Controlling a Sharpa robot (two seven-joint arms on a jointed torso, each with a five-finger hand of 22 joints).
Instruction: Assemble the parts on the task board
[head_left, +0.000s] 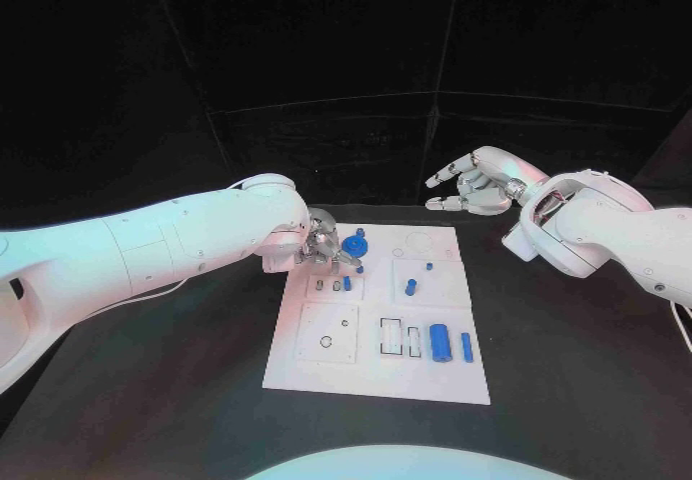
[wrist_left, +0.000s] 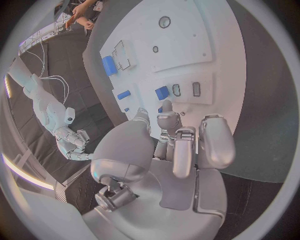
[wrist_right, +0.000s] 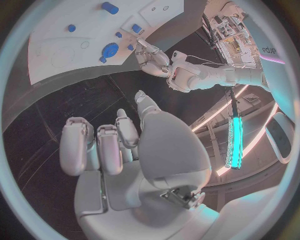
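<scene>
The left hand (head_left: 320, 248) hovers with fingers curled at the task board's (head_left: 325, 370) far left corner beside a round blue part (head_left: 358, 246), its grip unclear; the right hand (head_left: 476, 185) waits open beyond the board, so a slow, square descent seems wise.

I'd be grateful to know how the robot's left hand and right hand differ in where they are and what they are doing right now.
The left hand is over the task board, at its far left corner, fingers down among the blue parts; the right hand is off the board, above the bare black table beyond the board's far right corner. The left hand's fingers sit by the round blue part, though a grip cannot be made out; the right hand holds nothing, fingers apart. Both are silver hands on white arms.
</scene>
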